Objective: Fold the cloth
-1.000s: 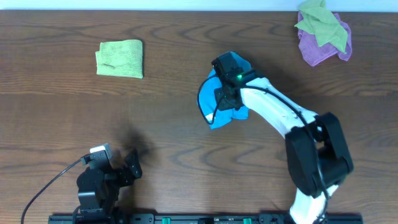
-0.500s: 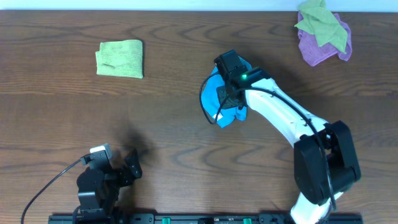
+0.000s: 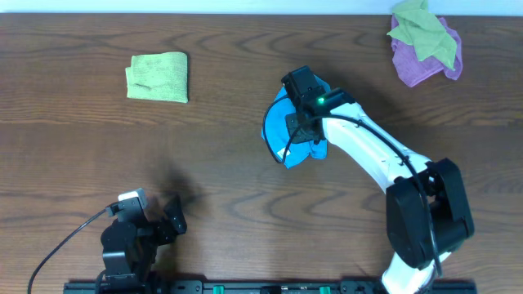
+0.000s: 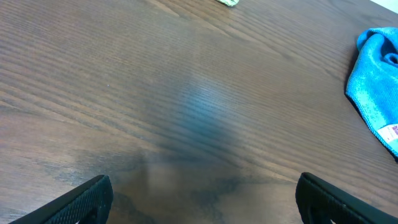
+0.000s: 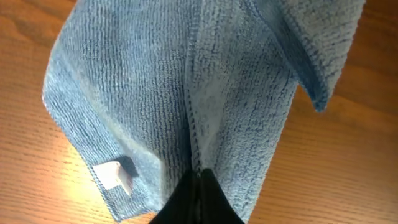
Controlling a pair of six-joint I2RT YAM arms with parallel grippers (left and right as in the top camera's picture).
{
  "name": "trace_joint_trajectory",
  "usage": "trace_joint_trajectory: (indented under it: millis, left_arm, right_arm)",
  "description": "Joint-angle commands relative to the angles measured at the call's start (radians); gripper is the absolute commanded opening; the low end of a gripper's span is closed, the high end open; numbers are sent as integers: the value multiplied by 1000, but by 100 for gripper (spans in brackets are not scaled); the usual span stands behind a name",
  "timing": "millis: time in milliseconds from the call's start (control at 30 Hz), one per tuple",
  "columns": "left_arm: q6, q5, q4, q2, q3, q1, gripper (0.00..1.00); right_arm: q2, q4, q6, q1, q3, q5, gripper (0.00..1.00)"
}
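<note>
- Since a second ago, my right arm has swung its elbow out toward 3 o'clock, and the cloth (image 3: 278,131) has drawn into a slightly tighter bunch. Over the last half second almost nothing shifts.
- The table (image 3: 82,163) carries the cloth just off centre, toward 1 o'clock.
- A folded green cloth (image 3: 157,77) lies at 10 o'clock. A purple cloth (image 3: 413,65) with a green one (image 3: 421,33) on it sits at 2 o'clock. Both are well apart from the work.
- On the right wrist camera, the right claw (image 5: 198,174) is pinched tight on a seam of the cloth (image 5: 155,93), which spreads from the fingertips toward 12 o'clock.
- From overhead, blue shows mostly at 8 o'clock of the wrist.
- The left claw (image 4: 204,193) stands wide open over bare wood, gripping nothing, with the cloth (image 4: 376,93) well off at 2 o'clock.
- The white tag (image 5: 115,174) sits at 7 o'clock of the right fingertips.
</note>
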Motion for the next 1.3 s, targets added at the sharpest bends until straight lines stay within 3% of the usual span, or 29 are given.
trace_joint_trajectory:
  millis: [0,233,433,700,867,1100,1267]
  left_arm:
    - [-11,13,0,-5,-10,-6,95]
    - [-16,16,2,-5,-10,-6,95]
    - [-298,35,0,-5,-9,-6,95]
    - [-317,329,32,-3,1,-6,95]
    - [-357,354,35,19,14,-6,96]
    - [-463,372,42,218,126,-26,96]
    - [-463,318,85,527,292,-169,96]
  right_arm:
    - [-18,-3,-3,-3,19,13,1]
    - [-42,-31,32,-20,19,109,1]
    - [-130,-74,74,-105,19,156,1]
    - [-178,-192,88,-266,18,156,1]
    - [-178,-187,89,-322,17,155,2]
    - [-178,-222,111,-388,2,156,1]
    - [-178,-229,114,-400,-12,155,1]
